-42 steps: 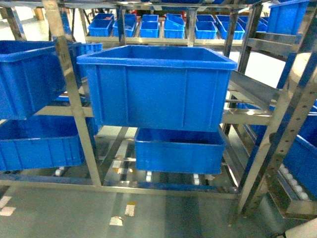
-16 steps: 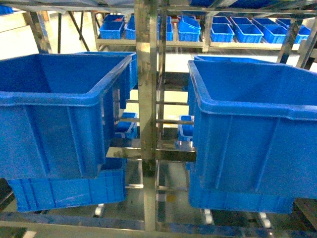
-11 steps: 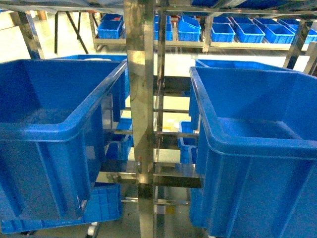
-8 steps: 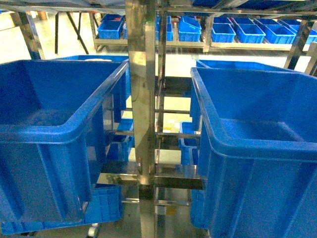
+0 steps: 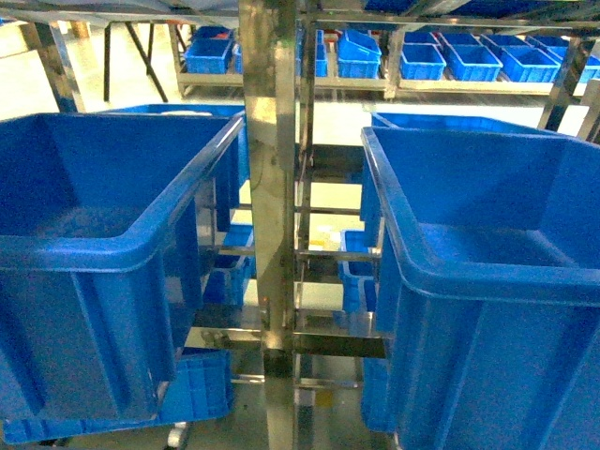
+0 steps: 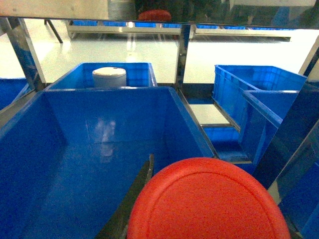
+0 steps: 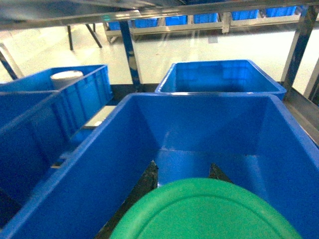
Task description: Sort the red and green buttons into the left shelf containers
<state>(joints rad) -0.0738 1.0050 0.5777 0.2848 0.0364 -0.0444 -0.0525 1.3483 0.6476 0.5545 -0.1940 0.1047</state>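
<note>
1. Red button (image 6: 209,201): large flat red disc with a raised rim, filling the bottom of the left wrist view; held at the left gripper (image 6: 144,199), whose dark fingers (image 6: 130,199) pinch it, over the open left bin.
2. Green button (image 7: 204,211): flat green disc at the bottom of the right wrist view; dark fingers (image 7: 142,186) of the right gripper (image 7: 182,181) grip it from both sides, above the right bin.
3. Left bin (image 5: 103,253): deep bright-blue container with a rolled rim; interior bare.
4. Right bin (image 5: 487,281): matching blue container; floor bare.
5. Steel shelf post (image 5: 272,187): upright, between the two bins.
6. White cylinder (image 6: 109,77): stands in a further blue bin behind the left one.
7. Small blue trays (image 5: 422,61): rowed on a far rack.
</note>
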